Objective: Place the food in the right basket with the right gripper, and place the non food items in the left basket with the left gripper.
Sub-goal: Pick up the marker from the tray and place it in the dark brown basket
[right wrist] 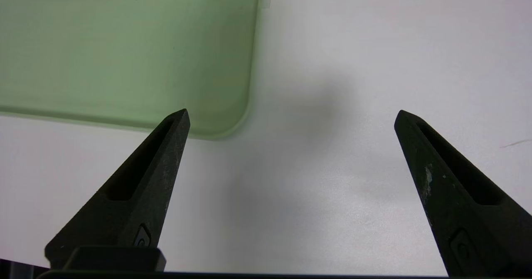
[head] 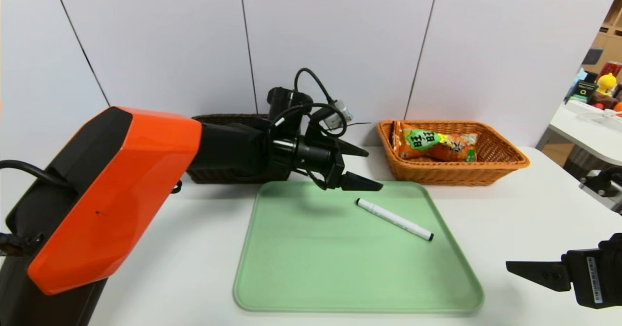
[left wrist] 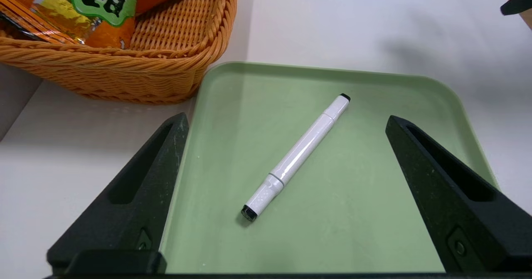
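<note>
Covering most of the scene, a white bench [head: 534, 209] is carrying a green tray [head: 340, 267], with a dark basket [head: 214, 120] and an orange basket [head: 500, 161] behind. A snack bag [head: 437, 145] is lying in the orange basket. The left gripper [head: 362, 166], fingers spread, is hovering over the tray's far edge near a marker [head: 393, 219] lying on the tray. The right gripper [right wrist: 291, 117], fingers spread, is hanging beside the tray.

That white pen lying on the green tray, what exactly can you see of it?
The marker pen is slim, with a glossy white, plastic-looking barrel, a black tip at one end and a black cap end at the other; a thin seam rings the barrel. It lies flat and diagonal on the green tray, touching nothing else. The open left gripper hovers near it without contact.
</note>
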Tool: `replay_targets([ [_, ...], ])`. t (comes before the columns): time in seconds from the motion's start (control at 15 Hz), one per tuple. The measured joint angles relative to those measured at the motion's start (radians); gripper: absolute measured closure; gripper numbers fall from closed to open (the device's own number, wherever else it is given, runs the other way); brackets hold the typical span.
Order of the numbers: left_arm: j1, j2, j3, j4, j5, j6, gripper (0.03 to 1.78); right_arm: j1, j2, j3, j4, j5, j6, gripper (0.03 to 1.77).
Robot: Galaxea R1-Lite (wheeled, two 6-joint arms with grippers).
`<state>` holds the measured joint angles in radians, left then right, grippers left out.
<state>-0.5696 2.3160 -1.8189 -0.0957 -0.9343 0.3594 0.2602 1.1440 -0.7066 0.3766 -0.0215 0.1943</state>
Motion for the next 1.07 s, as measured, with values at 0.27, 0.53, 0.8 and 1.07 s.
replay_targets([
  [0.27, -0.027, 0.077, -0.070, 0.002, -0.037, 0.017, 0.12, -0.001, -0.001, 0.008, -0.001, -0.001, 0.021, 0.10],
  [0.53, -0.061, 0.135, -0.105, 0.004, -0.057, 0.022, 0.12, -0.004, -0.001, 0.009, 0.000, -0.001, 0.022, 0.10],
  [0.8, -0.080, 0.164, -0.110, 0.004, -0.095, 0.022, 0.12, -0.006, -0.001, 0.014, -0.001, -0.002, 0.021, 0.10],
  [1.07, -0.085, 0.184, -0.110, 0.005, -0.181, 0.079, 0.12, -0.010, -0.001, 0.021, -0.002, -0.001, 0.021, 0.10],
])
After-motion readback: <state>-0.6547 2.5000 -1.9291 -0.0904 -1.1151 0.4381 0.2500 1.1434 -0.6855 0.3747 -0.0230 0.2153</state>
